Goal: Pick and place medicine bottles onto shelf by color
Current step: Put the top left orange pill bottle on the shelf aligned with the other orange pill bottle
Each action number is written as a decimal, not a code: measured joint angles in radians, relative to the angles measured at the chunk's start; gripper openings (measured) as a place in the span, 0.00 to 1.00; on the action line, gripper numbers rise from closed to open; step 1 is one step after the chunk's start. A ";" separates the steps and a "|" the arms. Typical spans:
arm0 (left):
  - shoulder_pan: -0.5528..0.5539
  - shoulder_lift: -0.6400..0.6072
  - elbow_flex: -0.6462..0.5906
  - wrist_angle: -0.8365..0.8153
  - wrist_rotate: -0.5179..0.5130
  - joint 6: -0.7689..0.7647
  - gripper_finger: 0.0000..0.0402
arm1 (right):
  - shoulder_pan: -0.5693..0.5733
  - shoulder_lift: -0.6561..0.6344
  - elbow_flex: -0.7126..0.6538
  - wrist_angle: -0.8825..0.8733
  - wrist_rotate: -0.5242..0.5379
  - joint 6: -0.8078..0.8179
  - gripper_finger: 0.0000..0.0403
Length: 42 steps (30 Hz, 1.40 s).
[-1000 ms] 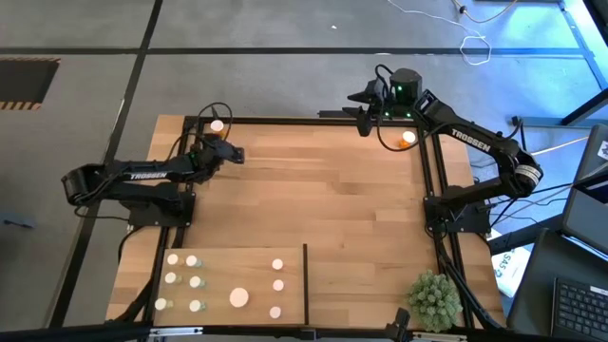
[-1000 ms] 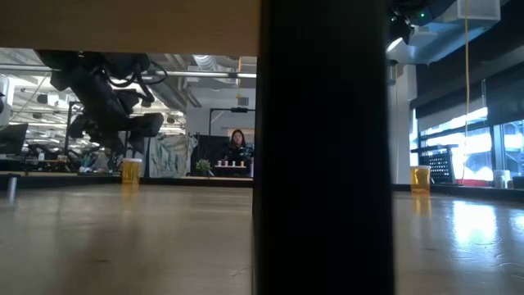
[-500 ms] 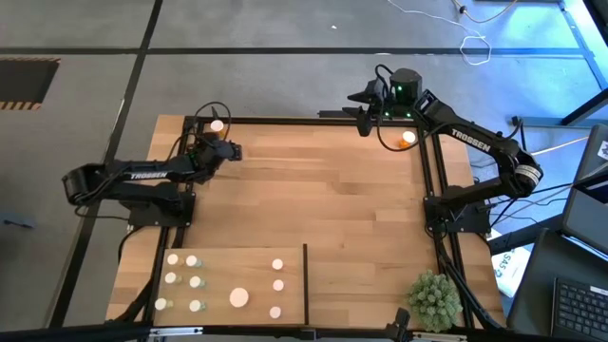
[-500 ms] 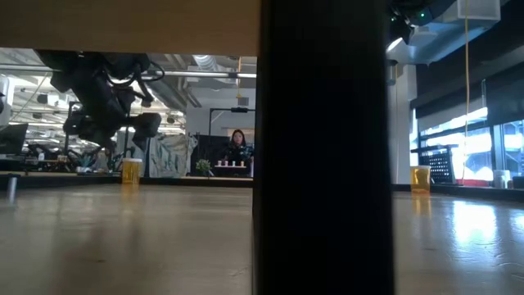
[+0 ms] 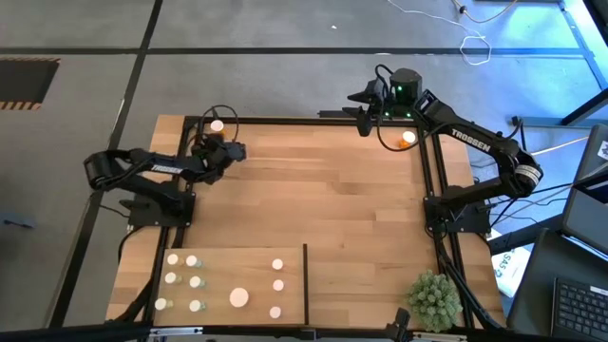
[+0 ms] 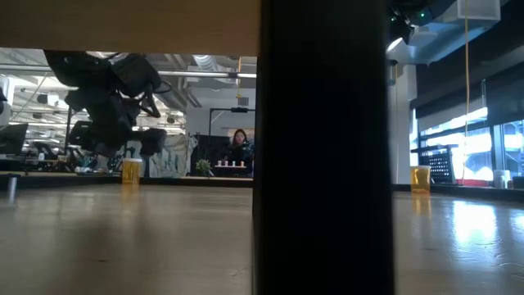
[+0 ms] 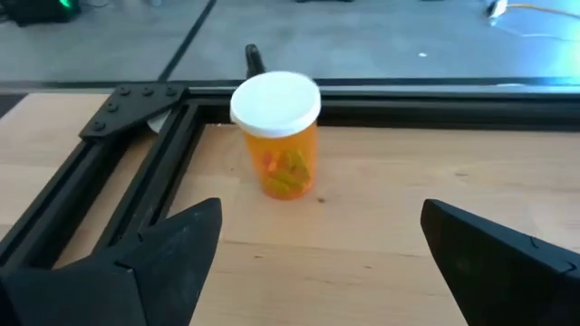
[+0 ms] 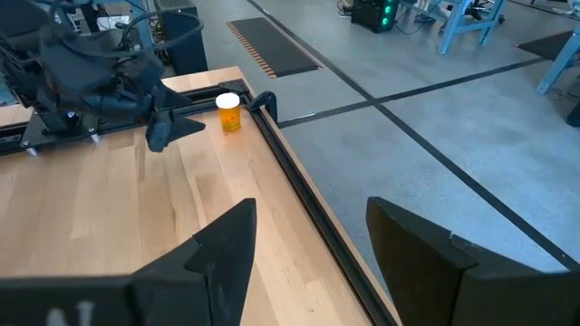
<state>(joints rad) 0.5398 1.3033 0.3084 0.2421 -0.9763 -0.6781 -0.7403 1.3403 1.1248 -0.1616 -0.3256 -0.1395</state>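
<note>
While left pincer [image 7: 313, 254] gapes, orange bottle [image 7: 277, 134] upright, untouched

Even, bright overhead light; the low view is dim (window glare at right), foreground blurred.

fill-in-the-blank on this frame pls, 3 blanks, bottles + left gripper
1. The left gripper has its fingers ____ as it faces an orange bottle at the table's far left corner.
2. That bottle's cap is ____.
3. On the shelf, the bottles left of the dark divider number ____.

Missing words: open; white; ten
</note>
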 joint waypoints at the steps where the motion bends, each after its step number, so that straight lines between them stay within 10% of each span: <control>1: 0.003 0.018 0.000 0.009 -0.005 0.000 0.93 | 0.000 0.000 0.000 0.000 0.000 0.000 0.53; 13: 0.048 0.151 0.000 0.173 -0.080 0.000 0.93 | 0.000 0.000 0.000 0.000 0.000 0.000 0.53; 42: 0.132 0.151 0.000 0.191 0.163 0.087 0.93 | 0.000 0.000 0.000 0.000 0.000 0.000 0.53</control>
<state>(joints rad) 0.6722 1.4544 0.3084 0.4334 -0.8129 -0.5915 -0.7400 1.3403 1.1248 -0.1612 -0.3256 -0.1394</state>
